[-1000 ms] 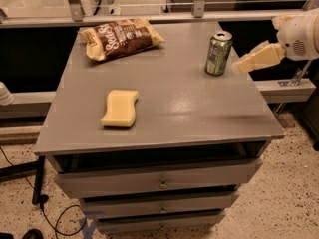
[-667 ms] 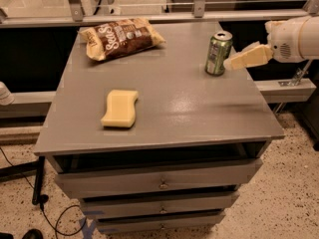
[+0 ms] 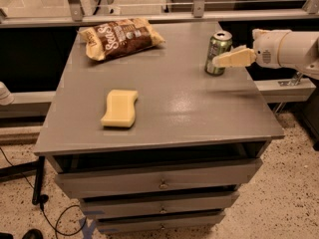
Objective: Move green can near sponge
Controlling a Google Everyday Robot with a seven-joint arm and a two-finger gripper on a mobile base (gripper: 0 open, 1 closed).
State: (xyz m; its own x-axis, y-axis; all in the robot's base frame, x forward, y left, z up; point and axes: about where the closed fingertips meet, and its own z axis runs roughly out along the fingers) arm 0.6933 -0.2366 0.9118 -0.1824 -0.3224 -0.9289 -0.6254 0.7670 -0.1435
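Gripper, arm cut off at right, partly covers the upright green can. It is open; how wide cannot be determined. Sponge long axis runs near-far

Grey desk, drawers beneath. I see the green can upright near the far right edge. My claw is level at the can's right side, overlapping it; I cannot tell whether they touch. The sponge lies flat front-left, well apart from the can. A brown snack bag lies far-left.
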